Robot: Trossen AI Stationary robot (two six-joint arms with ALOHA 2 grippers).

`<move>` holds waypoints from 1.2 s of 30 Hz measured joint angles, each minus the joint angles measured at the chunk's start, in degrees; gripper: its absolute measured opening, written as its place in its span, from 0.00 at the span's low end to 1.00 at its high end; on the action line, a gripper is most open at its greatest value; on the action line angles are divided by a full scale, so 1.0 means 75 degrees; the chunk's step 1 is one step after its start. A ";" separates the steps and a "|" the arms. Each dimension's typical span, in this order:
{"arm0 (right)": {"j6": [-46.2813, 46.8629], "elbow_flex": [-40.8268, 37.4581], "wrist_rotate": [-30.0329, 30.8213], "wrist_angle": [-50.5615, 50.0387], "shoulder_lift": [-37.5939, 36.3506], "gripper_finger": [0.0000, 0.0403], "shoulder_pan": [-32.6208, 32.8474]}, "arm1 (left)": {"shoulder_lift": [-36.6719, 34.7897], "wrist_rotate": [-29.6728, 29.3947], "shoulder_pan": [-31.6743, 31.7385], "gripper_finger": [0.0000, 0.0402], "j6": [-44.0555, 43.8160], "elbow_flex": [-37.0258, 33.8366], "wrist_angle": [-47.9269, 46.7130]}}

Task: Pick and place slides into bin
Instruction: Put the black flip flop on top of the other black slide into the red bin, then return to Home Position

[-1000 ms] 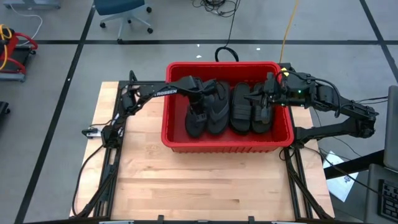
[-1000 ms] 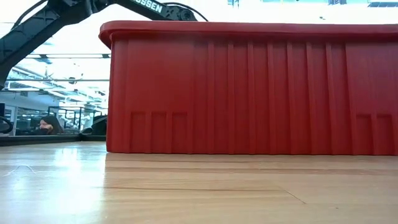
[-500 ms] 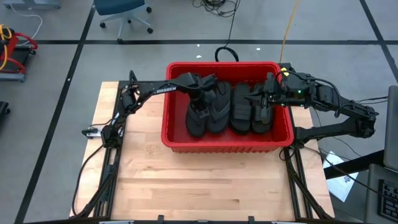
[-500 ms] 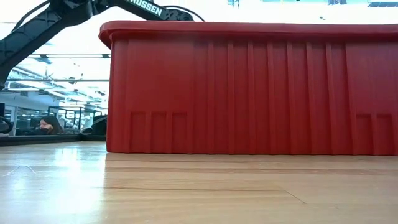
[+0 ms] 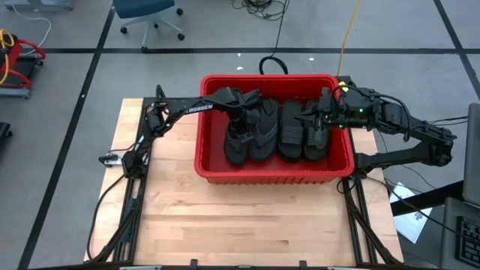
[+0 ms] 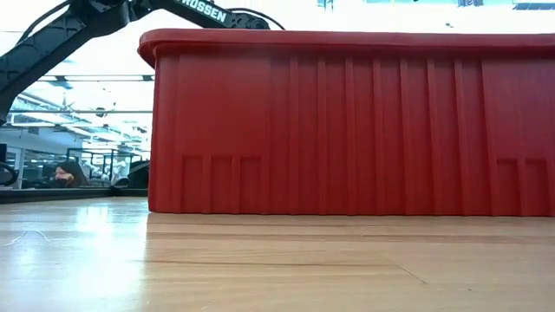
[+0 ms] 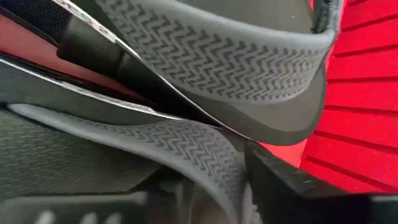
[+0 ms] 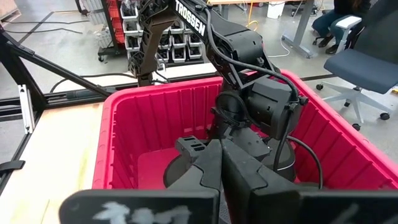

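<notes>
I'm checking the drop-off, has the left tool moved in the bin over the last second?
Yes, slightly. In the high view the left tool has barely shifted, still over the slides at the bin's left side.

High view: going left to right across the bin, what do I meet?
Bin's left wall → left gripper over the two left slides → two right slides → right gripper → bin's right wall.
</notes>
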 joint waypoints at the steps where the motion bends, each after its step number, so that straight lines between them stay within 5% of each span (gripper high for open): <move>1: 0.0000 0.0000 0.0000 -0.0003 0.0000 0.00 0.0000 | 0.0000 -0.0034 0.0000 0.37 0.0015 -0.0002 0.0000; 9: -0.0003 0.0000 0.0000 -0.0010 0.0000 0.00 0.0000 | -0.0371 -0.0553 -0.0085 0.60 0.0629 -0.0001 0.0014; 19: 0.0256 0.0000 -0.0051 -0.0327 0.0000 0.00 0.0000 | -0.1618 -0.1172 -0.0125 0.66 0.0439 0.0001 -0.0108; 23: 0.0080 0.0000 -0.0592 -0.0486 0.0000 0.00 -0.0003 | -0.2462 -0.1502 -0.0413 0.54 0.0513 0.0001 0.0133; 32: 0.0180 -0.1030 -0.1674 0.0893 -0.0136 0.00 0.0002 | -0.4221 -0.1315 -0.1774 0.04 0.1259 0.0009 0.2244; 36: 0.0466 -0.1815 -0.1802 0.2035 -0.0364 0.00 0.0000 | -0.4422 -0.1289 -0.2181 0.03 0.1006 0.0020 0.2470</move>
